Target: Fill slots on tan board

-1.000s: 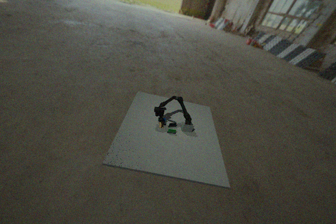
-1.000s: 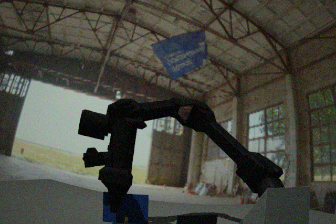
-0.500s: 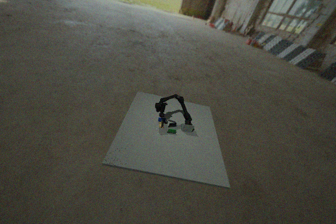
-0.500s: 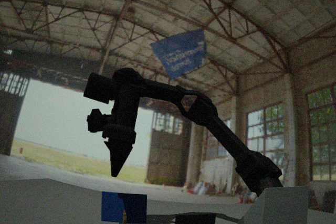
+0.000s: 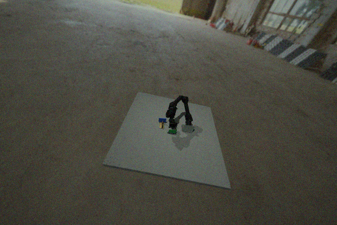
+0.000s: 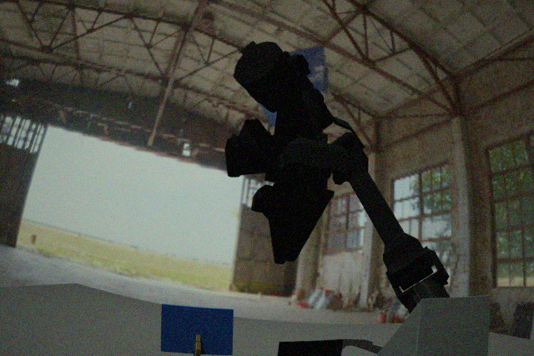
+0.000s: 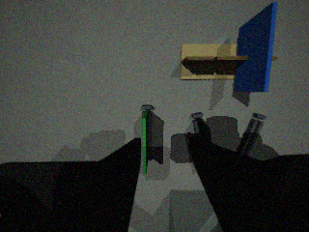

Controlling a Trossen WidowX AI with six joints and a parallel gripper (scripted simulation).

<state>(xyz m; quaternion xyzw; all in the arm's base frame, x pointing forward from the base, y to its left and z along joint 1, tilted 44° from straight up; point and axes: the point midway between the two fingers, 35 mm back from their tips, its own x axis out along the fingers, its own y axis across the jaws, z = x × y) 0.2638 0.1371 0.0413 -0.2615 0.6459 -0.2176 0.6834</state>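
Pale square slab (image 5: 152,154) on worn concrete hangar floor (image 5: 81,103), open doorway and grass behind. Blue board (image 5: 162,120) (image 6: 197,328) (image 7: 256,55) upright, crosswise on tan board (image 5: 161,125) (image 6: 198,344) (image 7: 208,66), near its end; green board (image 5: 171,131) (image 7: 144,142) stands apart from both. Gripper (image 5: 172,128) (image 6: 285,261) (image 7: 165,142) above slab, fingers partway open, nothing held.
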